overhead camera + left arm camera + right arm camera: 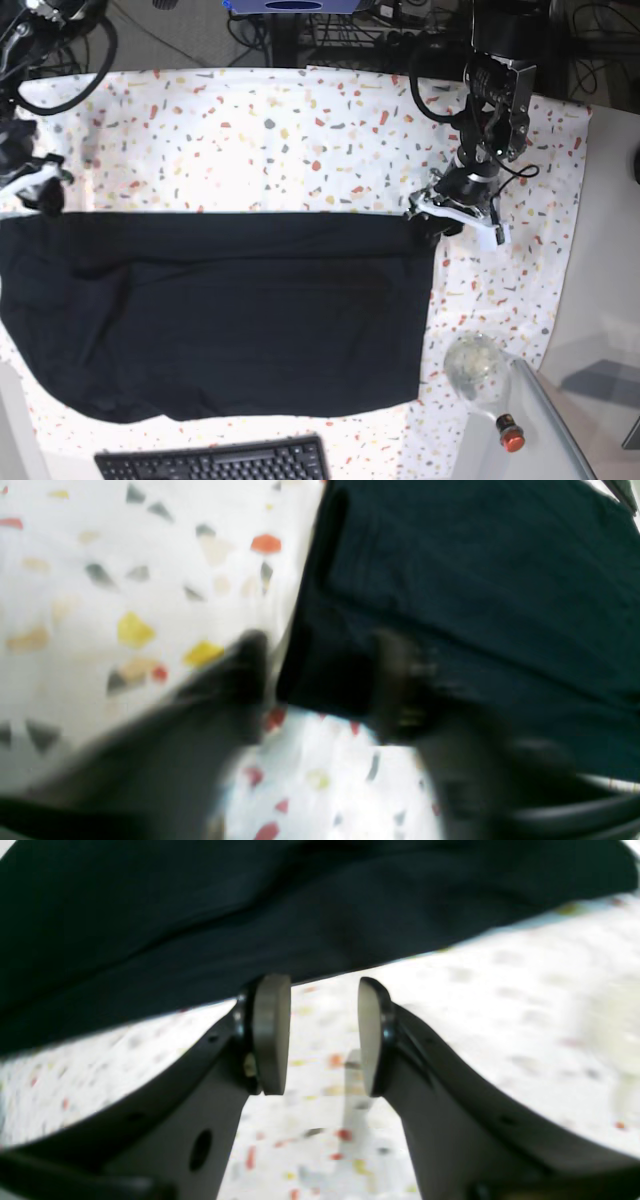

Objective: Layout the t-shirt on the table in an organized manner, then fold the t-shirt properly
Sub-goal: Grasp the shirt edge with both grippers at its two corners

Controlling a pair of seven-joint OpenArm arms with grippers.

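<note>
Looking first at what is nearest to me, my right gripper (323, 1035) stands with its two pads apart and nothing between them; only the speckled cloth of the table (500, 1005) shows through the gap, and the dark edge of the t-shirt (250, 905) lies just beyond the pad tips, touching neither as far as I can see. My left gripper (320, 680) is blurred in its own camera, but there the jaws straddle a corner of the shirt: one finger is over the bare table, the other over the black fabric, with the corner in the space between. I cannot tell if the jaws already pinch the cloth or only stand around it. Going farther out, the base view shows the t-shirt (220, 310) spread as a wide dark rectangle, its long axis running from side to side across the table (300, 130). My right gripper (40, 190) is at the far corner on that view's left and my left gripper (452, 212) at the far corner on its right, so both sit on the same far edge, one at each end. I judge that the next move depends on this: the shirt lies toward the near side from both grippers, so a fold would carry that far edge over the body of the shirt.
</note>
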